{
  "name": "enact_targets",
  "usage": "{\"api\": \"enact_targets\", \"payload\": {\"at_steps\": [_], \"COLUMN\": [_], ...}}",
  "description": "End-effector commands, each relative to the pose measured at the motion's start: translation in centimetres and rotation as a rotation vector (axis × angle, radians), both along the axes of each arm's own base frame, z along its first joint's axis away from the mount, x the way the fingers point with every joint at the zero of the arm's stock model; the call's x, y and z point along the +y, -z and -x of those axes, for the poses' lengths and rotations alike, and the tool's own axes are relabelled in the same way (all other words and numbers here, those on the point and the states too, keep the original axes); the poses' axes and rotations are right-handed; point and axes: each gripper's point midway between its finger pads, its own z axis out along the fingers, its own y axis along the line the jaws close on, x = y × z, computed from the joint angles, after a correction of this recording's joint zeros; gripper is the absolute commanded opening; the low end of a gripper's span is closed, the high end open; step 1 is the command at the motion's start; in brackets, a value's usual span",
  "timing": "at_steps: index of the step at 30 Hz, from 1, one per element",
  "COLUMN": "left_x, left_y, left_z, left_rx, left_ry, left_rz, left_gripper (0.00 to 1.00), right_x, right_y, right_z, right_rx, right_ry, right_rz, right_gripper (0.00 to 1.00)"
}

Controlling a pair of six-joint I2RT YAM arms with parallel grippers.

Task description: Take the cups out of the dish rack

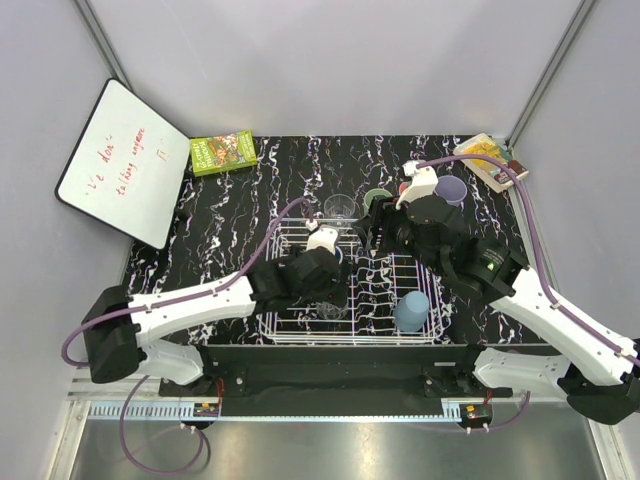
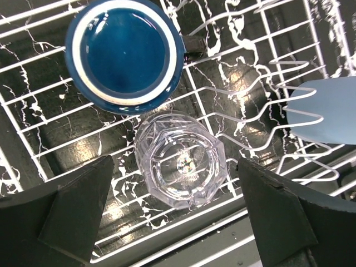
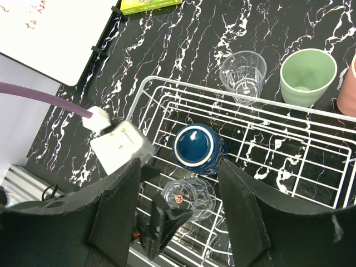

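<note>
While the red handwriting on the whiteboard (image 1: 120, 160) is too loose to read, and the print on the green box (image 1: 223, 152) too small, both hands are plain. Left hand (image 2: 175, 219): spread wide, empty, one finger either side of a clear glass (image 2: 181, 167) in the dish rack (image 1: 375, 305), near left, not touching it. Dark blue cup (image 2: 123, 53) just beyond the glass. Right hand (image 3: 178, 219): half spread, empty, above the rack. Blue-grey cup (image 1: 411, 311) in the rack, near right. Second clear glass (image 3: 242, 75) and pale green cup (image 3: 307, 76) on the bench (image 1: 210, 230) beyond the far rim.
</note>
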Motion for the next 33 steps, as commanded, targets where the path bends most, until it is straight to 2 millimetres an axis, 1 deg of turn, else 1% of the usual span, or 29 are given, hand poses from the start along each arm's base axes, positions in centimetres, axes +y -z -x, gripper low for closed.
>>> {"api": "enact_targets", "payload": {"at_steps": [1, 7, 8, 10, 11, 13, 14, 17, 20, 21, 24, 25, 26, 27, 28, 30, 31, 33], "left_x": [-1.6, -1.9, -2.0, -2.4, -2.5, -2.9, -2.9, -3.1, -2.9, -2.8, -2.5, -2.5, -2.4, -2.0, -1.9, -1.5, -1.5, -0.8], "left_y": [-0.7, 0.9, 1.4, 1.8, 2.5, 2.9, 3.5, 3.8, 3.6, 3.6, 2.9, 2.8, 2.5, 2.5, 2.4, 1.6, 0.9, -0.8], "left_z": [-0.8, -0.9, -0.8, -0.9, -0.8, -0.8, -0.6, -0.5, -0.4, -0.4, -0.4, -0.4, -0.5, -0.5, -0.5, -0.7, -0.7, -1.0], "left_rx": [-0.027, -0.01, -0.002, 0.001, 0.012, 0.021, 0.036, 0.043, 0.035, 0.034, 0.02, 0.014, -0.001, -0.002, -0.005, -0.023, -0.031, -0.072], "left_ry": [-0.018, -0.015, -0.014, -0.01, -0.006, -0.002, 0.001, 0.001, 0.006, 0.008, 0.017, 0.019, 0.024, 0.021, 0.018, 0.009, 0.007, -0.001], "left_rz": [0.041, 0.022, 0.012, 0.017, 0.005, 0.007, 0.003, 0.01, 0.013, 0.011, 0.016, 0.017, 0.008, -0.008, -0.017, -0.023, -0.018, -0.018], "left_gripper": [0.99, 0.99, 0.99, 0.99, 0.99, 0.99, 0.99, 0.99, 0.93, 0.84, 0.64, 0.51, 0.45, 0.38, 0.2, 0.05, 0.0, 0.0], "right_x": [0.4, 0.4, 0.5, 0.6, 0.5, 0.5, 0.5, 0.4, 0.3, 0.3, 0.4, 0.4, 0.5, 0.4, 0.4, 0.3, 0.3, 0.2], "right_y": [-1.5, -1.5, -1.4, -1.4, -1.4, -1.4, -1.4, -1.5, -1.4, -1.4, -1.2, -1.3, -1.3, -1.4, -1.5, -1.6, -1.7, -2.0], "right_z": [0.2, 0.4, 0.5, 0.6, 0.6, 0.6, 0.6, 0.7, 0.7, 0.7, 0.7, 0.6, 0.7, 0.7, 0.7, 0.7, 0.8, 0.8], "right_rx": [-0.032, -0.029, -0.028, -0.029, -0.028, -0.03, -0.029, -0.033, -0.033, -0.033, -0.027, -0.03, -0.028, -0.03, -0.03, -0.035, -0.037, -0.044], "right_ry": [-0.002, -0.011, -0.013, -0.018, -0.016, -0.017, -0.018, -0.015, -0.012, -0.012, -0.013, -0.013, -0.014, -0.014, -0.015, -0.01, -0.015, -0.011], "right_rz": [-0.06, -0.068, -0.069, -0.072, -0.073, -0.073, -0.074, -0.075, -0.073, -0.073, -0.071, -0.074, -0.074, -0.075, -0.079, -0.08, -0.082, -0.087], "right_gripper": [0.66, 0.66, 0.66, 0.66, 0.66, 0.66, 0.66, 0.66, 0.66, 0.65, 0.65, 0.65, 0.65, 0.65, 0.65, 0.65, 0.65, 0.65]}}
